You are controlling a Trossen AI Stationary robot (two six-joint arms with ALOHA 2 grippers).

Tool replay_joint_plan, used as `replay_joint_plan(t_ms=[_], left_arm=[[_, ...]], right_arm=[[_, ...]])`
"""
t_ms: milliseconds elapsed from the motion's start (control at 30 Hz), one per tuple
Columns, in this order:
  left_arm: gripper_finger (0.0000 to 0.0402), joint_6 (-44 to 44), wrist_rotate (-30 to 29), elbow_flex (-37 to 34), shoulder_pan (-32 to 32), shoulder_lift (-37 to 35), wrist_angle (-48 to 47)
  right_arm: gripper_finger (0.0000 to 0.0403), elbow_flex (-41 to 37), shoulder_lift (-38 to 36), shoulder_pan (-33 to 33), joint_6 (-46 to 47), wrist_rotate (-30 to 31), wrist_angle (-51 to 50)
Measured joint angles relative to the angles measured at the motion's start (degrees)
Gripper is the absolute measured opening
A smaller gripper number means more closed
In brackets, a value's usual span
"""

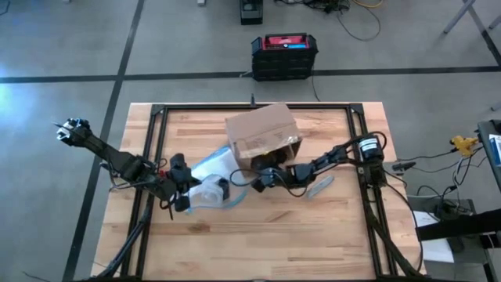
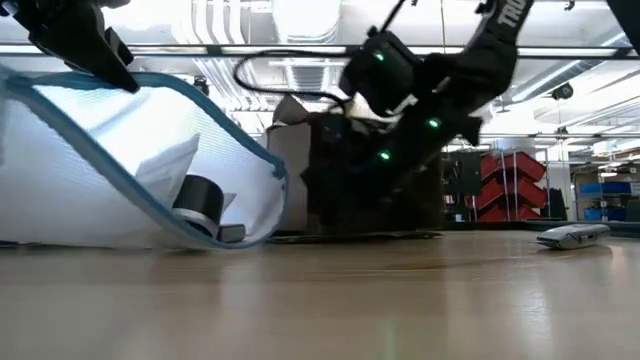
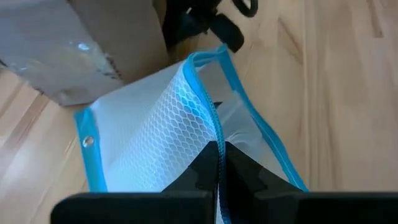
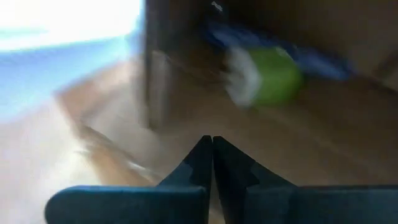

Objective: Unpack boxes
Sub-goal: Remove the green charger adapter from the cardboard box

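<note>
The left gripper (image 3: 219, 163) pinches the blue edge of the clear mesh pouch (image 1: 210, 182) left of the cardboard box (image 1: 262, 135) lying mid-table, while the right gripper (image 4: 211, 155), fingers clenched empty, points into the box's opening toward a blurred, seemingly green object (image 4: 273, 76).

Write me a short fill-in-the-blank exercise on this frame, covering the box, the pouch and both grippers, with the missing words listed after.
1. The left gripper is shut on the blue edge of the clear mesh ____.
2. The cardboard box lies on its ____, its opening toward the right gripper.
3. The right gripper's fingers are ____ and hold nothing.
4. Inside the box, the right wrist view shows a blurred ____ object.

Missing words: pouch; side; shut; green
</note>
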Motion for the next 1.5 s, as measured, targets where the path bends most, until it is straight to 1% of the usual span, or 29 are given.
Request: replay_joint_plan(t_ms=[133,267,433,633,833,1000,1133,1233,1333,1433,1500], left_arm=[[0.0000,0.04,-1.70,-0.29,0.03,-0.06,-0.18],[0.0000,-2.50,-1.75,-0.76,0.00,0.01,-0.42],[0.0000,-4.54,-2.30,-0.83,0.00,0.80,-0.06],[0.0000,-5.75,-6.01,-0.83,0.07,1.27,0.48],[0.0000,-6.19,-6.25,-0.85,0.51,0.68,0.10],[0.0000,-7.74,-6.24,-0.87,0.51,-0.88,-2.59],[0.0000,-10.58,-7.97,-0.87,0.51,-3.23,-6.23],[0.0000,-11.21,-8.93,-0.87,0.54,-5.09,-7.25],[0.0000,-9.30,-9.10,-0.87,0.55,-6.57,-7.37],[0.0000,-8.48,-9.00,-0.87,0.48,-7.30,-7.48],[0.0000,-8.25,-8.60,-0.87,0.50,-7.34,-7.48]], right_arm=[[0.0000,-4.61,-1.52,0.68,6.75,5.24,-0.02],[0.0000,-8.00,-2.35,1.44,12.36,7.93,-1.51],[0.0000,-8.29,-1.71,1.36,15.68,6.09,-0.26],[0.0000,-2.72,1.29,0.93,16.33,3.59,0.34],[0.0000,4.81,7.11,-5.02,14.96,-0.40,0.91],[0.0000,10.35,10.92,-8.43,8.87,-2.72,0.42],[0.0000,13.89,11.18,-9.80,4.84,-4.40,-2.59],[0.0000,15.48,10.89,-10.18,2.35,-5.33,-5.08],[0.0000,15.93,10.63,-9.86,2.42,-5.81,-7.11],[0.0000,15.63,10.35,-7.93,4.60,-5.24,-10.43],[0.0000,15.01,10.18,-5.28,6.74,-4.41,-13.13]])
